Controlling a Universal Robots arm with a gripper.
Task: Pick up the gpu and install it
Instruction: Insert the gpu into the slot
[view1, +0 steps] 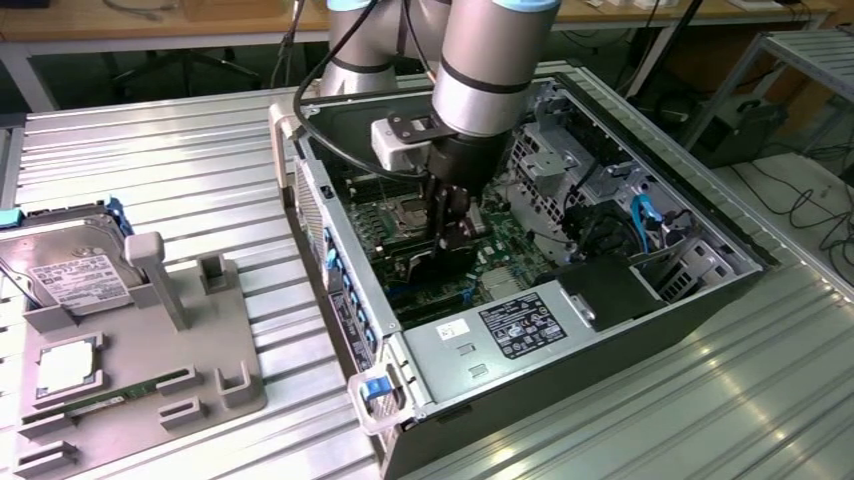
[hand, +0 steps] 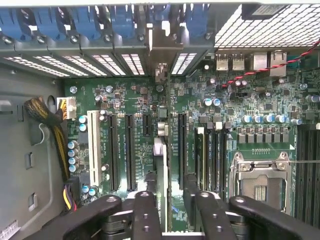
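Note:
Inside the open PC case my gripper reaches down over the green motherboard. The gpu stands edge-on between my fingertips in the wrist view, a thin card running towards the case's rear wall. Its silvery bracket lines up with the rear slot openings beside the blue clips. My gripper is closing on the card. The card's lower edge sits among the long black expansion slots; whether it is seated in one is hidden.
A grey holder tray stands on the metal table at the exterior view's left, with a hard drive and a green memory stick on it. In the case are the CPU socket, a cable bundle and the power supply.

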